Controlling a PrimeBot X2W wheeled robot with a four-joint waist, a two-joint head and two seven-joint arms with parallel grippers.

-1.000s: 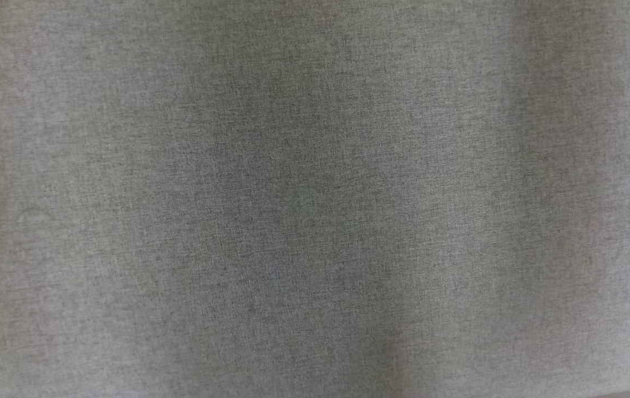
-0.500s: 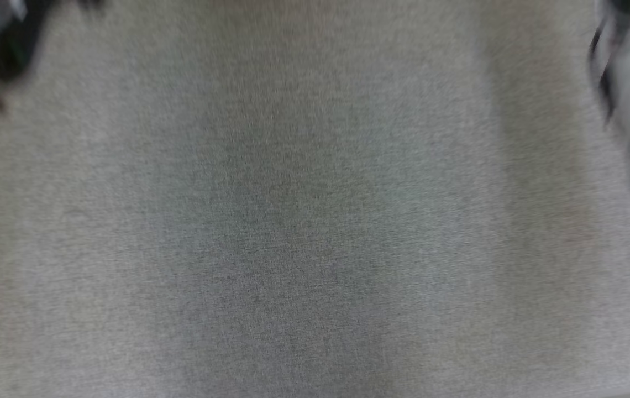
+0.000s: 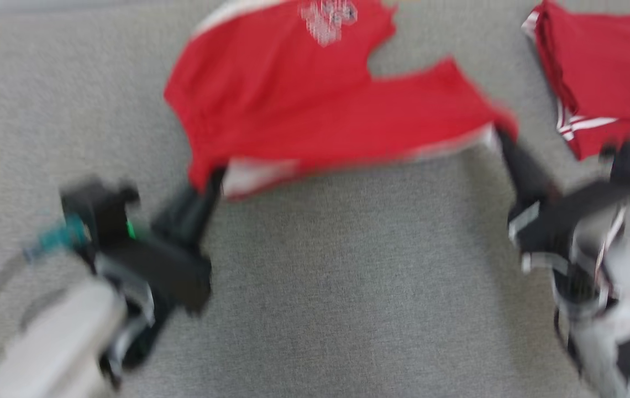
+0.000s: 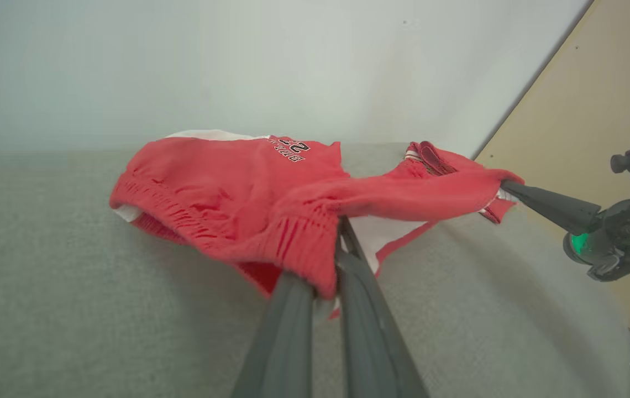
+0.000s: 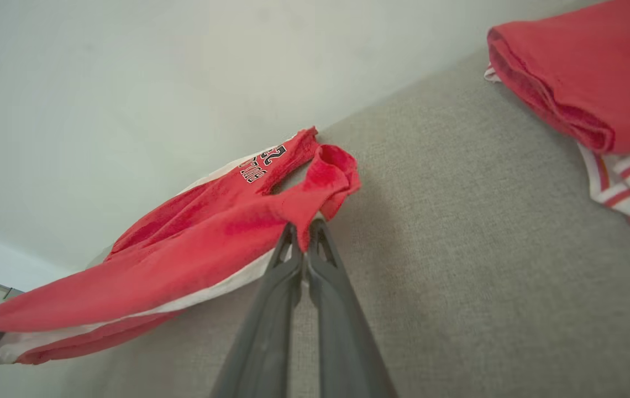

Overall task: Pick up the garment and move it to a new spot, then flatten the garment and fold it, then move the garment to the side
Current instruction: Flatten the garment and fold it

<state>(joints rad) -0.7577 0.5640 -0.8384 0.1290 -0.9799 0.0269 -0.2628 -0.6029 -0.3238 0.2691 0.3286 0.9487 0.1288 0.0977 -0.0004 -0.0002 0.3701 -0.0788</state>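
Currently: red shorts (image 3: pixel 315 105), one pair, near edge strung between left fingers (image 4: pixel 282 342) and right fingers (image 5: pixel 337 331), both clamped on cloth, over grey surface (image 3: pixel 348 287). Risk: thin pinch slips; shorts drop bunched.

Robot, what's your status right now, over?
Left hand, right hand shut on red shorts, opposite ends. Held stretched over grey surface. Folded red garment lies clear, right side.

Motion blur smears my head view, worst at 4 and 8 o'clock. My wrist views are sharp and softly lit, a faint shadow under the red shorts (image 4: pixel 226 188).
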